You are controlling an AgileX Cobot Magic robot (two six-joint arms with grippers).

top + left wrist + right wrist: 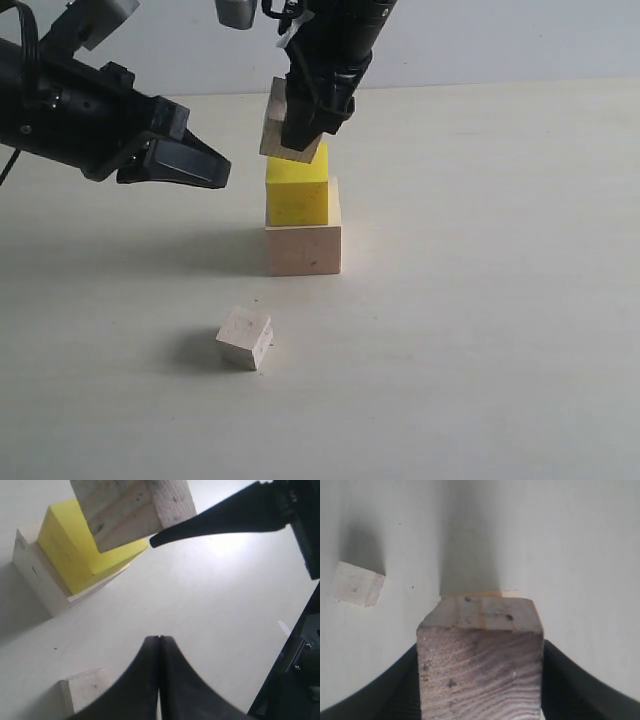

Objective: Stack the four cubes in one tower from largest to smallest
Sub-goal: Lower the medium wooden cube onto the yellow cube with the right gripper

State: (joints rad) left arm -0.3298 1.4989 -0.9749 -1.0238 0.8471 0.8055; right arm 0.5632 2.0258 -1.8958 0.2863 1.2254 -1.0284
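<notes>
The large pale wooden cube (303, 249) sits on the table with the yellow cube (297, 191) on top of it. My right gripper (305, 135) is shut on the medium wooden cube (281, 128), holding it tilted just over the yellow cube's top. That medium cube (481, 655) fills the right wrist view and hides the stack below. The small wooden cube (244, 337) lies alone on the table, nearer the front. My left gripper (222, 172) hangs shut and empty to the left of the stack. In the left wrist view its closed tips (158, 639) face the yellow cube (75, 550).
The pale tabletop (500, 300) stretches around the stack. The small cube (357, 584) lies off to one side of the right gripper, and shows by the left gripper as well (85, 689).
</notes>
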